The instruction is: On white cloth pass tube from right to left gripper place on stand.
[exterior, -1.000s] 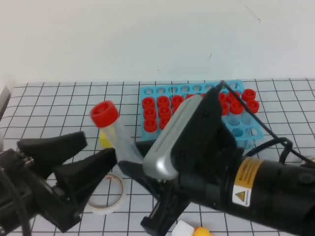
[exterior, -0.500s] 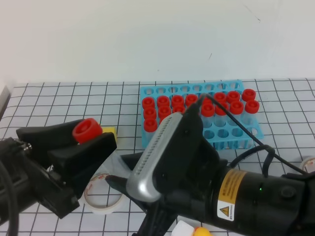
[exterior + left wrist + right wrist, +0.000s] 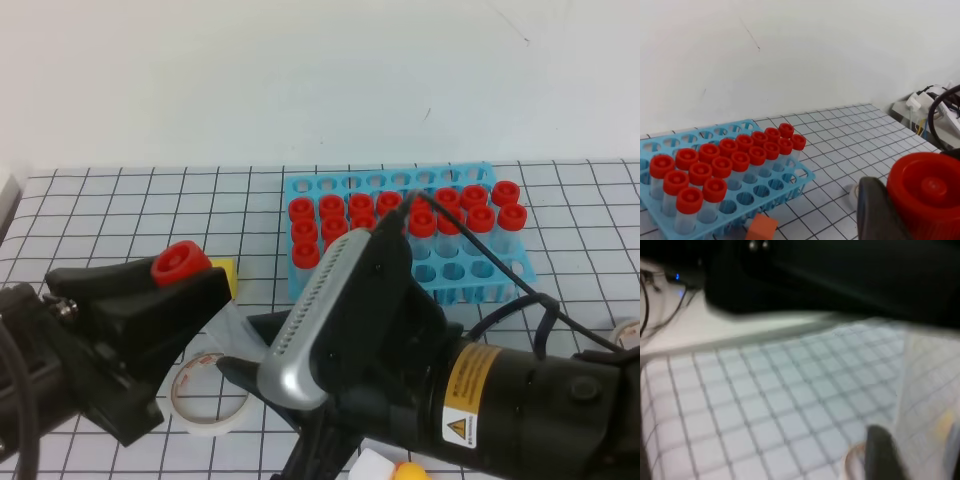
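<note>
The tube's red cap (image 3: 180,264) sticks up between the black fingers of my left gripper (image 3: 195,285), which is shut on the tube above the white cloth (image 3: 100,210). Its clear body slants down to the right toward my right gripper (image 3: 245,345), whose fingers are mostly hidden under the grey wrist housing. In the left wrist view the cap (image 3: 930,190) fills the lower right, beside one dark finger (image 3: 880,210). The right wrist view is blurred; I cannot tell whether those jaws still touch the tube. The blue stand (image 3: 440,178) holds several red-capped tubes at the back, and shows in the left wrist view as the stand (image 3: 765,192).
A tape roll (image 3: 210,400) lies under the two grippers and a yellow cube (image 3: 225,270) sits behind the left one. An orange cube (image 3: 761,227) rests in front of the stand. A white and yellow piece (image 3: 385,468) lies at the front edge.
The tube moved into the left gripper's jaws. Those fingers then closed around it just under the cap. The right arm has barely moved in the last half second.
</note>
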Controlling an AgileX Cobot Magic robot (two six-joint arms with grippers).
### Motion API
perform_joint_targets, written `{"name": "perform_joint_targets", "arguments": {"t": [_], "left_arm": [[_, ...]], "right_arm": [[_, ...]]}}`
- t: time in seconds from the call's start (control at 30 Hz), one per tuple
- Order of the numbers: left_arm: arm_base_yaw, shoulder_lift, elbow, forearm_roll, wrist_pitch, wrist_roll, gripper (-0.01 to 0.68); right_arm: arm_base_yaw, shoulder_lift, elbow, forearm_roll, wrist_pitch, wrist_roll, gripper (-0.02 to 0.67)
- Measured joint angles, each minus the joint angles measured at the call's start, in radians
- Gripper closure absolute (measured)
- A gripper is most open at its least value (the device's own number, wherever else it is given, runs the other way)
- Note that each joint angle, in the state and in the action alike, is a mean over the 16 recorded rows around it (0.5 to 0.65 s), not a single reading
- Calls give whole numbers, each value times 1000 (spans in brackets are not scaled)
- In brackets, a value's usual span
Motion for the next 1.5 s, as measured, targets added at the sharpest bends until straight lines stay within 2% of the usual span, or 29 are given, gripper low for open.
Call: {"name": "perform_joint_targets", "arguments": {"t": [0.23,0.37,0.47,0.63,0.77,0.87,1.17,1.5], "left_arm": [[-1,1,0,2,0,46,415],[-1,1,0,3,-1,85,415],[-1,1,0,3,-2,118,415],[-1,1,0,3,-2,182,415],[-1,1,0,3,-4,246,415],[-1,1,0,3,-10,292,415],[-1,1,0,2,-55,385,415],[-1,54,-28,-2,-174,400,415]], "right_arm": [[1,-55,-1,-6,183,0,253],[2,-130,-1,-14,369,-1,241],[2,-210,-1,-29,527,-1,290],[2,-380,16,-85,751,-2,437],[2,-543,67,-151,857,7,553],[2,-663,128,-204,888,24,611],[3,-934,338,-300,845,99,643],[3,-1000,421,-306,858,136,647]]}}
